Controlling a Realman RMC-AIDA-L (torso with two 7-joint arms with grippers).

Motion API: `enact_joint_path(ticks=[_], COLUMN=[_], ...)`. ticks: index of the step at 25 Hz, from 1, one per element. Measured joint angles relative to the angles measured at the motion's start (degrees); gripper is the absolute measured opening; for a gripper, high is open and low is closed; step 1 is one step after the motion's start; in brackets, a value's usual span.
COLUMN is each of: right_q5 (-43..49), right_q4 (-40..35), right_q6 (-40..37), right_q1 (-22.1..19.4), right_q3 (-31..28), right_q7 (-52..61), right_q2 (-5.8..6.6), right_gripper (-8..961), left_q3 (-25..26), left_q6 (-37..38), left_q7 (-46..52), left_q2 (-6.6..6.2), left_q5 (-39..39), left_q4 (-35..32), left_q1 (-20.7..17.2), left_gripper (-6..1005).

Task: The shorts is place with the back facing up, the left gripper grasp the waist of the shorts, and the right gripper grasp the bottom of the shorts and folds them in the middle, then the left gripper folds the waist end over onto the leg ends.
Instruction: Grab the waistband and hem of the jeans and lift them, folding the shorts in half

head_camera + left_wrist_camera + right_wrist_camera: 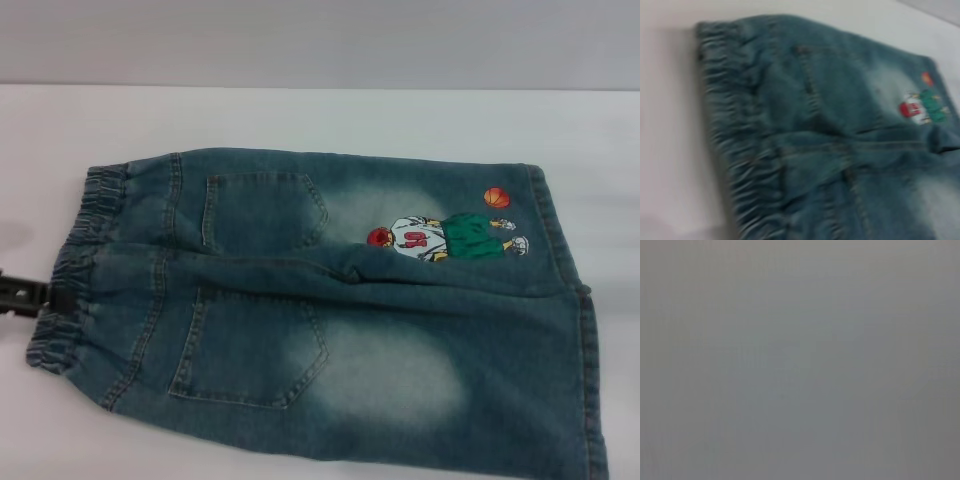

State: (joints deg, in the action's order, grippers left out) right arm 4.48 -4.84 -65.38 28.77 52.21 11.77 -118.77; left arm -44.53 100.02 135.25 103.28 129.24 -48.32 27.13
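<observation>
A: Where are the shorts (330, 310)?

B: They are laid flat on the white table (330, 115), back side up. Most of the head view is filled by them. Two back pockets can be seen left of the middle.

A: Where is the waist (70, 265)?

B: It is found at the left edge of the head view. It is bunched and wrinkled. In the left wrist view the waist (735, 145) is seen down the left side of the picture, with white table (665, 125) beside it.

A: And the leg ends (590, 380)?

B: They are seen at the right edge of the head view. The lower one is cut off by the frame. A cartoon player (445, 238) is printed on the upper leg, right of the middle. An orange ball (497, 198) is printed just above and to the right of him.

A: What is seen of the left gripper (25, 297)?

B: Only a small black part is shown, at the far left edge of the head view. It is right at the middle of the waist, above it. How wide it is open cannot be told, and whether cloth is held cannot be told either.

A: And the right gripper?

B: It is not seen in any view. Only plain grey is shown by the right wrist view.
</observation>
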Motion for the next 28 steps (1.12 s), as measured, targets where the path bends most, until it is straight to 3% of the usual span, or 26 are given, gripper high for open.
enact_joint_path(ticks=[8,23,28], right_q5=[0.0,0.0,0.0], right_q4=[0.1,0.1,0.1], right_q6=[0.0,0.0,0.0], right_q1=[0.6,0.4,0.3], right_q3=[0.0,0.0,0.0], right_q7=[0.0,-0.1,-0.1], right_q2=[0.17,0.18,0.15], right_gripper=[729,728,728], left_q3=[4.1,3.6,3.6], left_q6=[-0.6,-3.2,-3.7], left_q7=[0.2,0.3,0.3], left_q2=[0.51,0.89,1.67], left_q5=[6.8,11.3,13.1], left_q4=[0.1,1.2,1.4], left_q1=[-0.5,0.7,0.8], left_gripper=[794,793,793])
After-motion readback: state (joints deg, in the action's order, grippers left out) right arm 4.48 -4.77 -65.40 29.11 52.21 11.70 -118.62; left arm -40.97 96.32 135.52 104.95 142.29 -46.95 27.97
